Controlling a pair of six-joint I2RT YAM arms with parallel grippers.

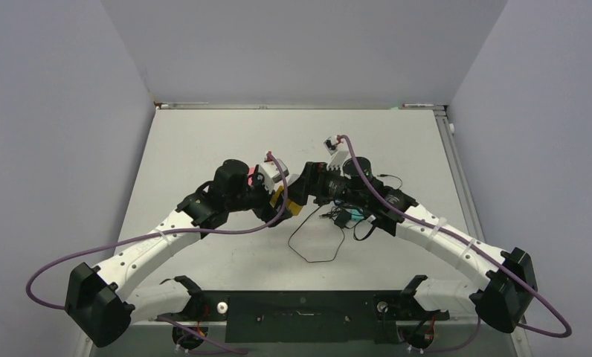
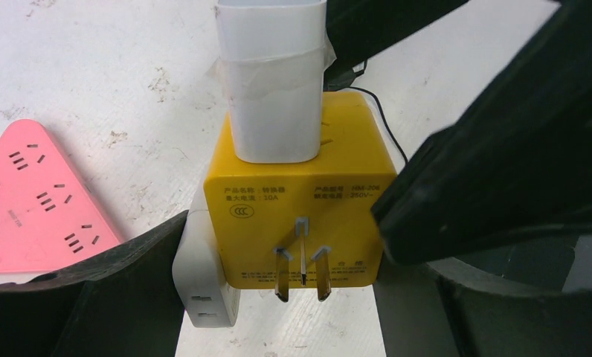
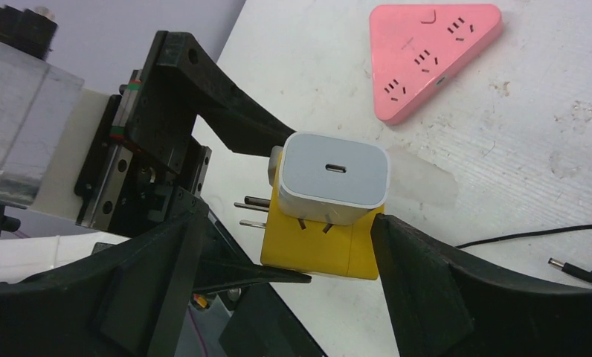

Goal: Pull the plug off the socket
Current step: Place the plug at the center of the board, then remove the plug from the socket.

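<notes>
**Item 1, yellow socket cube** (image 2: 300,201). Held off the surface (image 1: 204,149), near its centre, between the two arms. Printed label and three metal prongs (image 2: 302,271) face the left wrist camera.

**Item 2, white plug** (image 2: 274,97). Seated in one face of the yellow socket cube and not pulled free. Its outer end carries a small oval port, seen in the right wrist view.

**Item 3, second white charger** (image 2: 200,282). Fitted to the side of the cube, against the left-hand finger.

**Item 4, left tool** (image 2: 282,260). Clamped on the yellow socket cube. One finger presses the second white charger and the other presses the opposite side of the cube.

**Item 5, right tool** (image 3: 289,223). Fingers apart, one on each side of the white plug and the cube. One finger is just at the cube's edge, and a gap shows at the other.

**Item 6, pink power strip** (image 3: 434,52). Triangular, lying flat on the surface, well apart from the cube, with nothing plugged into the outlets in view.

**Item 7, black cable** (image 3: 568,266). Thin, ending in a barrel connector. It lies loose on the surface below the right tool.
</notes>
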